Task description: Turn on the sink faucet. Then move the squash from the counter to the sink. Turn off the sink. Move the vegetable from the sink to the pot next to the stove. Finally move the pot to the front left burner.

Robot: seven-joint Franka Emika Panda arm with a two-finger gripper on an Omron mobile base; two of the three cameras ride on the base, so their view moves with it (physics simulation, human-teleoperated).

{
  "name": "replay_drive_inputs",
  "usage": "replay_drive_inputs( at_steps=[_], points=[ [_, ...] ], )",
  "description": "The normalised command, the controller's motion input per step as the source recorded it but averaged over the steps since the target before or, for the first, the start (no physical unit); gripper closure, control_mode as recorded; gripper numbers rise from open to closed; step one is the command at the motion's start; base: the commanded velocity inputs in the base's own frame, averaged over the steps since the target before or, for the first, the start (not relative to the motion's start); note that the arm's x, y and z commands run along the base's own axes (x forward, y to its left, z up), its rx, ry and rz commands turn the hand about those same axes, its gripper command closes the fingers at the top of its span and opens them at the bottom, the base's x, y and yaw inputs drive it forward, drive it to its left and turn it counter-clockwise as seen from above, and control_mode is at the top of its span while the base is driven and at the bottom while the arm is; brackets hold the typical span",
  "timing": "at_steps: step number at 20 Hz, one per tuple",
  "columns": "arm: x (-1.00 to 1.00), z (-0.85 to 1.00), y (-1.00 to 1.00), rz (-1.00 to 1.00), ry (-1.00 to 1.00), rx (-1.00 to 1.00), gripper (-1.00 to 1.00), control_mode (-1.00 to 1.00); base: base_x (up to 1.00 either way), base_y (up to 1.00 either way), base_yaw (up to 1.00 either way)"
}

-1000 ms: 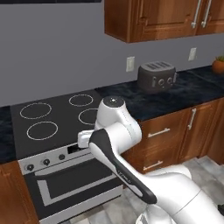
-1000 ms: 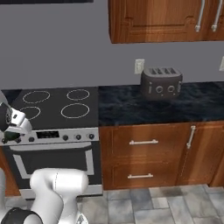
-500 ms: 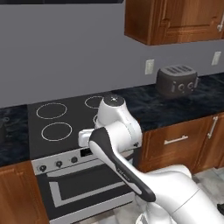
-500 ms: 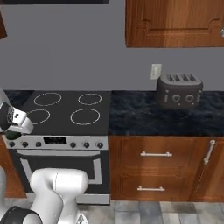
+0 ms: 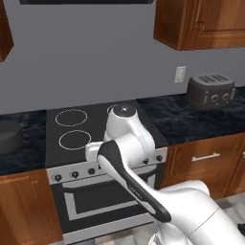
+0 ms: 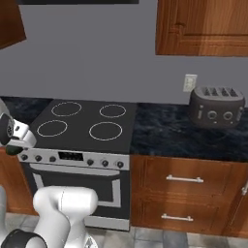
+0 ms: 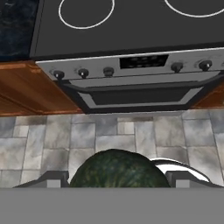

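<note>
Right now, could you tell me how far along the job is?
The squash sits between the tool's fingers, so the sink steps look finished, though the sink is out of frame. In hand: carrying it past the stove. Left: drop it in the pot on the counter, then set the pot on the front left burner.

a grey toaster (image 6: 216, 106) sat far right below a white wall outlet (image 6: 190, 83). brown wooden upper cabinets (image 6: 202, 27) hung above. grey floor tiles (image 7: 52, 140) lay near.
</note>
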Motion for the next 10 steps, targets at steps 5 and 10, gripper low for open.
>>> replay_drive_inputs(
  at_steps=[5, 10],
  points=[
    [0.00, 0.00, 0.00, 0.00, 0.00, 0.00, 1.00, 1.00, 0.40, 0.39, 0.12],
    [0.00, 0.00, 0.00, 0.00, 0.00, 0.00, 1.00, 1.00, 0.44, 0.54, 0.03]
  ],
)
